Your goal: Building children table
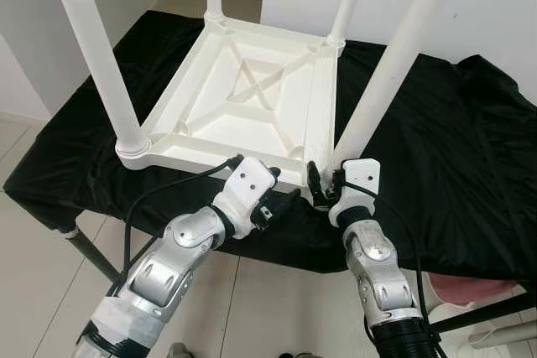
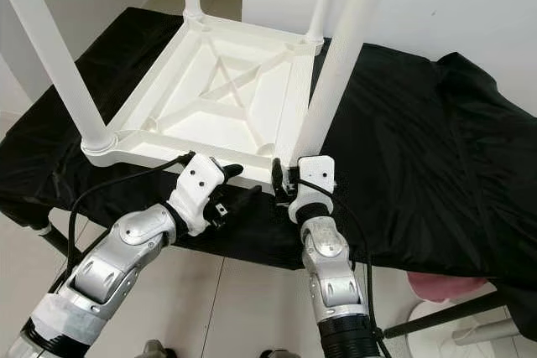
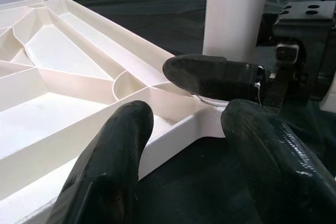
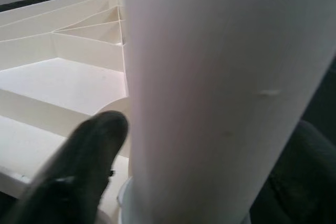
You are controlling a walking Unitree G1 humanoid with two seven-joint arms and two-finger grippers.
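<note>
Right gripper [image 1: 325, 184], low centre of the frame, clamped round the foot of the near right leg [image 1: 394, 64] just above its socket, one finger on each side of the white tube in the wrist view; likely gripping there to twist or press the leg home where leverage is least awkward. Left gripper [image 1: 281, 201], just left of it, spread open with nothing between the fingers [image 3: 107, 171], hovering at the near corner of the white table top [image 1: 243, 98], probably placed to steady that corner against the turning. Upside down in the upper middle, ribbed underside up, lying on a black cloth [image 1: 453, 140] over a workbench. Four legs upright at the corners, so seemingly the last joint under way. Pink object [image 1: 470, 291] at lower right, unclear.
</note>
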